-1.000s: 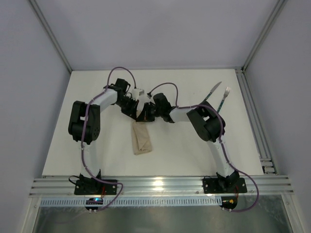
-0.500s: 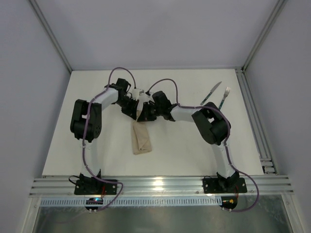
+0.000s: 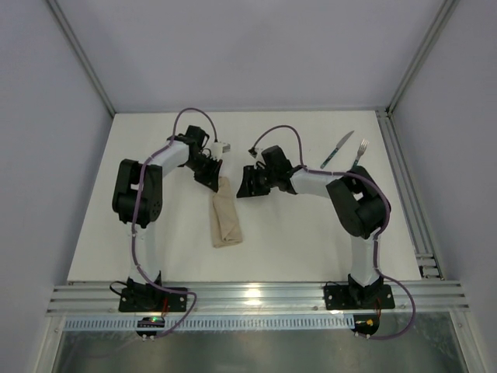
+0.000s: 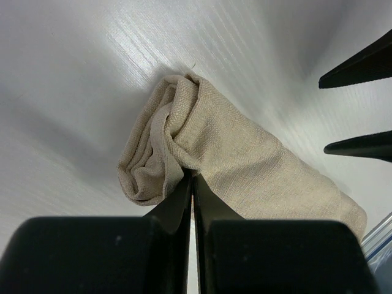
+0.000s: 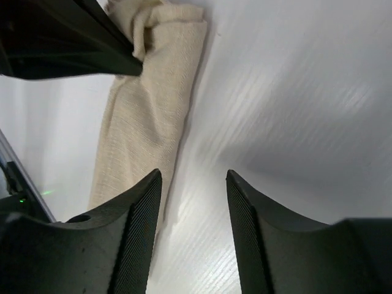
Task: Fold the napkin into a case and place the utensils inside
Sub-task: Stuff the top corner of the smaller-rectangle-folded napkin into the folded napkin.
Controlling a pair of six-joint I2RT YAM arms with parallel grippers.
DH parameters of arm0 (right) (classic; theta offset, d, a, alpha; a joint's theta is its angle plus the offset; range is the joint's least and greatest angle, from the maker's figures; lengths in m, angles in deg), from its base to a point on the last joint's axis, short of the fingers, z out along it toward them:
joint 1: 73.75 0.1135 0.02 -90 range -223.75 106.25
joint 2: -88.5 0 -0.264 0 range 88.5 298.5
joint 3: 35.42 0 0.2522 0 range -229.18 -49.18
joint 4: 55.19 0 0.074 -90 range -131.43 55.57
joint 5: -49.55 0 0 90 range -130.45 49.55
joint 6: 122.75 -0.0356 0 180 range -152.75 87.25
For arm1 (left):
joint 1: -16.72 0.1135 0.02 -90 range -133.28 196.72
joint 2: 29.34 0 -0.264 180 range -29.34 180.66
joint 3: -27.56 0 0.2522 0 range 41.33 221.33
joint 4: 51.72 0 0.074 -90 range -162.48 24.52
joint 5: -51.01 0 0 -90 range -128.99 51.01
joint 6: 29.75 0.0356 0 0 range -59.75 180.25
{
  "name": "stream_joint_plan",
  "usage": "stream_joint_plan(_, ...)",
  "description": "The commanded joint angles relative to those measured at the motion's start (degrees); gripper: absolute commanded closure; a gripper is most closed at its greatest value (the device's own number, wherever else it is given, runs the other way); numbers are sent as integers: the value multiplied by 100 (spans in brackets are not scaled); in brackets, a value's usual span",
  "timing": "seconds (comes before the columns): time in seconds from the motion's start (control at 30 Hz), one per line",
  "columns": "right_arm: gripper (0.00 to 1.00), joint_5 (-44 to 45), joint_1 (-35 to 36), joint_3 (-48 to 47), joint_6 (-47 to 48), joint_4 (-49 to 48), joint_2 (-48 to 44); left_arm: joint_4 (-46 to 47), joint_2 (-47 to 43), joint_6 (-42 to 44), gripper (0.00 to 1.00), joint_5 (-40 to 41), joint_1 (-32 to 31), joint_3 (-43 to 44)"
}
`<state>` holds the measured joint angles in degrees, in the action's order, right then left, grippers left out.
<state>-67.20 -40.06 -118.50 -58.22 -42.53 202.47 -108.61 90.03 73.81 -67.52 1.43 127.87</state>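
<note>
The beige napkin [image 3: 224, 221] lies as a narrow folded oblong on the white table [image 3: 295, 249], its far end bunched and rolled [image 4: 184, 128]. My left gripper [image 3: 217, 182] is shut at that far end, its tips [image 4: 192, 179] pinching a fold of the cloth. My right gripper [image 3: 241, 189] stands open just right of the napkin [image 5: 147, 116], with only bare table between its fingers [image 5: 192, 177]. The knife [image 3: 336, 150] and fork [image 3: 358, 154] lie side by side at the far right, clear of both grippers.
An aluminium rail [image 3: 256, 297] runs along the near table edge, and another rail [image 3: 402, 186] runs down the right side. Grey walls close in the back and both sides. The right arm's elbow [image 3: 361, 206] hangs near the utensils.
My right gripper has opened, let go of the napkin's far end and drawn back to the right. The left gripper stays shut at the same end.
</note>
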Motion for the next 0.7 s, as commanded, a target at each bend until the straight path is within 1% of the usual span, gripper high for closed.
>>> stream_joint_plan(0.0,47,292,260,356,446,49,-410,86,139,-55,100,129,-62,-182)
stream_joint_plan(0.07,45,336,313,375,499,66,-411,77,165,-47,100,190,-62,-155)
stream_joint_plan(0.1,45,206,322,280,491,66,-341,68,174,-47,100,208,-62,-112)
stream_joint_plan(0.23,46,117,401,-20,430,23,203,16,157,-11,99,243,-62,-102)
stream_joint_plan(0.37,50,-164,410,-187,227,-153,538,103,34,-29,98,252,-53,-173)
stream_joint_plan(0.5,60,-235,401,-266,69,-285,714,112,-19,-29,98,278,-53,-164)
stream_joint_plan(0.53,66,-313,401,-284,-9,-329,749,112,-28,-38,98,261,-53,-164)
stream_joint_plan(0.6,73,-349,410,-363,-98,-347,872,112,-45,-38,98,243,-53,-164)
stream_joint_plan(0.63,78,-358,410,-389,-150,-329,890,112,-80,-47,98,217,-53,-173)
stream_joint_plan(0.67,78,-358,401,-450,-151,-312,907,121,-89,-55,98,217,-53,-164)
